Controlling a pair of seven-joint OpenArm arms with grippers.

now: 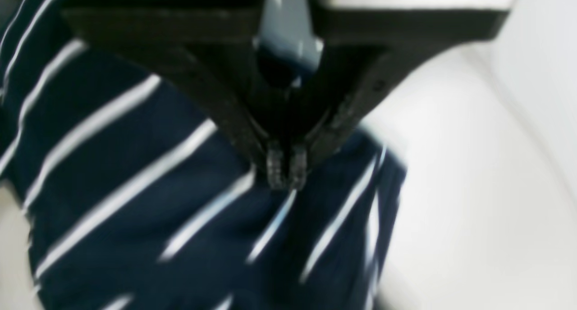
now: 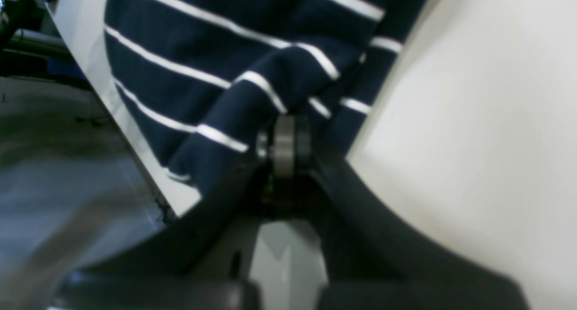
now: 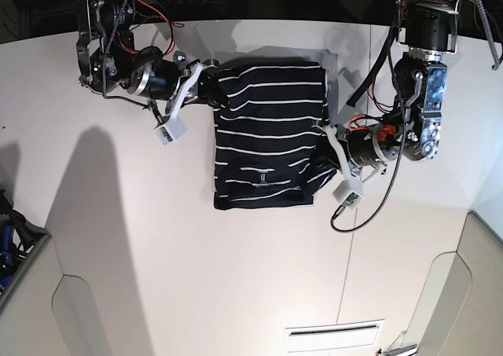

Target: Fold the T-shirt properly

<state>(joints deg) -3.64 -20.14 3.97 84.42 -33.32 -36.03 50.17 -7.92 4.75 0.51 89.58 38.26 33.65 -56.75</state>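
Lying flat on the white table (image 3: 196, 277): navy striped T-shirt (image 3: 267, 136), neck label (image 3: 260, 177) close to the near hem. At its right edge, left gripper (image 1: 286, 168), jaws pinched tight on the cloth. Farther back, at the top left corner, right gripper (image 2: 284, 143), likewise clamped on a fabric fold.

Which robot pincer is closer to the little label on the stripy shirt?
Left pincer, at the navy white-striped fabric T-shirt's side edge above the small neck label. Right pincer grips the far top corner.
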